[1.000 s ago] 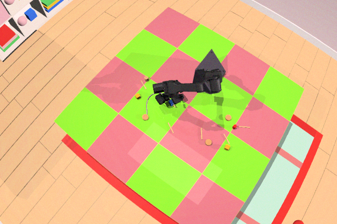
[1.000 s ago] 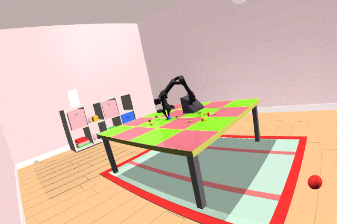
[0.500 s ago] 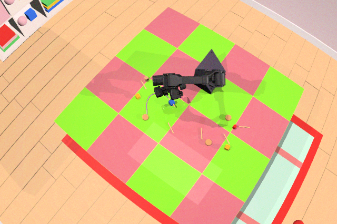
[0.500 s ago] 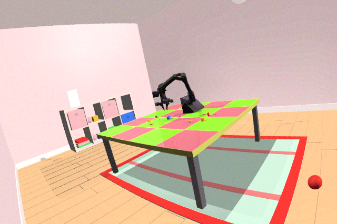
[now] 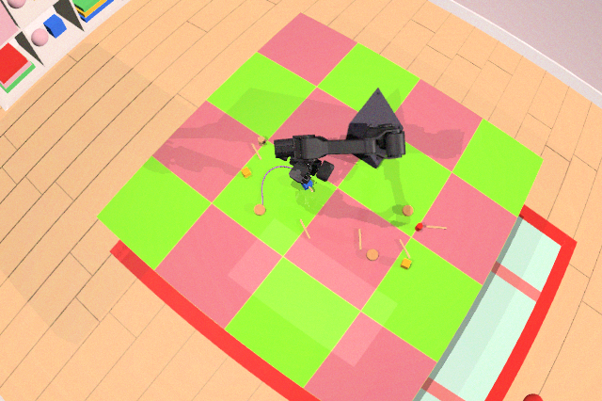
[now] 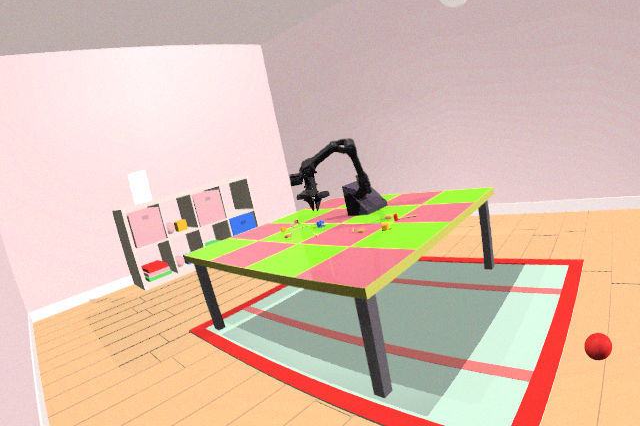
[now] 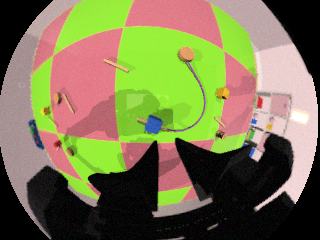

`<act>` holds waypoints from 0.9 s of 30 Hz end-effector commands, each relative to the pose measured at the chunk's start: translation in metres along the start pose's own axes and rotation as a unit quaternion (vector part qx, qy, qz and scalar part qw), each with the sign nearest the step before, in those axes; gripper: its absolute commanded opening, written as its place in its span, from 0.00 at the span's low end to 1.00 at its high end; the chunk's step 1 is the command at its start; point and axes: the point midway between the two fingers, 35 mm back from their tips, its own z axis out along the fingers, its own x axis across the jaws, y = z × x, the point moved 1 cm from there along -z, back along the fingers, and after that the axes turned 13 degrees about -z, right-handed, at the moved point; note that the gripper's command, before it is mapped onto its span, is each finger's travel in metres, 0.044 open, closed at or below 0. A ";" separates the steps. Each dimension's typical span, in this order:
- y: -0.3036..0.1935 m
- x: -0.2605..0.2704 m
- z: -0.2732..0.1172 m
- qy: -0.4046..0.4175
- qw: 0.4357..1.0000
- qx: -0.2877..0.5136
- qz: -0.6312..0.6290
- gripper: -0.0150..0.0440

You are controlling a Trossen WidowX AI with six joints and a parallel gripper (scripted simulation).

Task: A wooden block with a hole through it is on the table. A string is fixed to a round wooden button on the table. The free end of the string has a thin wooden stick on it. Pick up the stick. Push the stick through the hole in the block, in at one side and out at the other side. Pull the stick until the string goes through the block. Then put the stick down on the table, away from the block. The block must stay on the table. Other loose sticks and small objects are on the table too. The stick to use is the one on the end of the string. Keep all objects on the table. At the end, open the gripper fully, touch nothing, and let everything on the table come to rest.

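Observation:
The blue block (image 5: 307,184) (image 6: 320,223) (image 7: 153,124) sits on the table. The thin wooden stick (image 7: 141,120) lies through its hole: one end shows left of the block in the wrist view, a short piece shows at the right side. The purple string (image 5: 262,185) (image 7: 204,100) curves from that right side to the round wooden button (image 5: 260,209) (image 6: 287,235) (image 7: 186,54). No string shows on the left side. My gripper (image 6: 315,208) (image 7: 166,142) is partly open and empty, above the table near the block. In the top view the arm hides its fingertips.
A loose stick (image 5: 305,229) (image 7: 116,65) lies near the block. A yellow cube (image 5: 246,172) (image 7: 222,93), another stick (image 5: 256,151) and a small brown object (image 5: 261,140) lie beyond the string. Discs, several sticks, a yellow cube (image 5: 405,264) and a red piece (image 5: 419,227) lie farther off.

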 end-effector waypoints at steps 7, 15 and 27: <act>0.016 0.021 -0.001 0.010 0.836 0.001 0.548 0.46; 0.021 0.028 -0.001 0.011 0.688 0.006 0.726 0.46; 0.025 0.034 -0.001 0.010 0.504 0.011 0.864 0.46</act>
